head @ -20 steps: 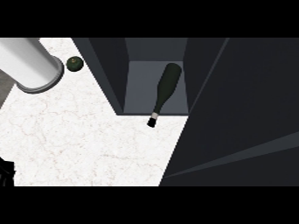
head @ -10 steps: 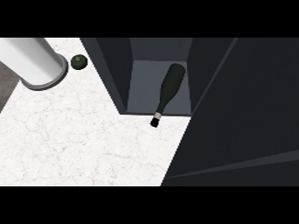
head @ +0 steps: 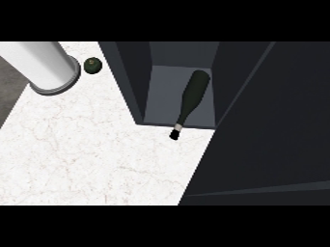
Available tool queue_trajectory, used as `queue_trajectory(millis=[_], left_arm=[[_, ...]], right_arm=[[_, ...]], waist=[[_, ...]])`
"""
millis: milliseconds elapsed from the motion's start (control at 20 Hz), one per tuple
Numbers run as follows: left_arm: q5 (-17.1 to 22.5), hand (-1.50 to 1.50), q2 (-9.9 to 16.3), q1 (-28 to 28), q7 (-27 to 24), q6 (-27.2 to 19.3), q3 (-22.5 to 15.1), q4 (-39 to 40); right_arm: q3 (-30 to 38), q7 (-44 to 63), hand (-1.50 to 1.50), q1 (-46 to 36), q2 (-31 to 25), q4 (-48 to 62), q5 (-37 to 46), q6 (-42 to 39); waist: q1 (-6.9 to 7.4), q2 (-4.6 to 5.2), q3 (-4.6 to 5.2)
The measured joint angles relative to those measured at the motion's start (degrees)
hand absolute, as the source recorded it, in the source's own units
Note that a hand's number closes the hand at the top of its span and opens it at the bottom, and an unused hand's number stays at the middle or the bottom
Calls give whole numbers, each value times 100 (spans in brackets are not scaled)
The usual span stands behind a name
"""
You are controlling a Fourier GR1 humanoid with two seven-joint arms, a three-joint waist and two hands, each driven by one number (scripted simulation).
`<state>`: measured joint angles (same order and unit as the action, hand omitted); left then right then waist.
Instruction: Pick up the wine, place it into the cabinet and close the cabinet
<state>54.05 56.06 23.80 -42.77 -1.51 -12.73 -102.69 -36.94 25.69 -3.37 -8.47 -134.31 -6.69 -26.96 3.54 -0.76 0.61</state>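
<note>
Upper centre of frame: wine bottle (head: 193, 99) lying inside cabinet (head: 136, 82), neck poking past front edge, likely blocking door (head: 281, 130). Black sliver lower left, fingers' state cannot tell; other hand unseen.

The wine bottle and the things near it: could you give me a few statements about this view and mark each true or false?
1. The bottle lies on its side in the cabinet. True.
2. The bottle's neck stays wholly inside the cabinet. False: its tip sticks out past the shelf's front edge over the counter.
3. A hand is curled round the bottle. False: nothing touches it; only a dark sliver shows at the view's lower left edge, too little to tell what it is.
4. A small dark green round thing sits on the counter left of the cabinet. True.
5. The white cylinder stands inside the cabinet. False: it is on the counter, left of it.
</note>
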Motion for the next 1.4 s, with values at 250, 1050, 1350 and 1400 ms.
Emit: queue_trajectory(millis=[250,1050,1350,1400], left_arm=[[23,150,61,-16,16,155,38,6],[49,150,108,-112,61,413,60,33],[52,150,117,-168,95,496,31,0],[48,150,115,-192,106,507,17,-25]], right_arm=[[-34,-120,150,-99,-74,103,-174,26],[285,-367,150,-248,-33,390,-489,-22],[879,-325,150,-912,299,1074,-445,253],[893,-288,150,-1086,413,1252,-348,429]], waist=[[64,37,7],[323,177,34],[486,232,38],[511,241,36]])
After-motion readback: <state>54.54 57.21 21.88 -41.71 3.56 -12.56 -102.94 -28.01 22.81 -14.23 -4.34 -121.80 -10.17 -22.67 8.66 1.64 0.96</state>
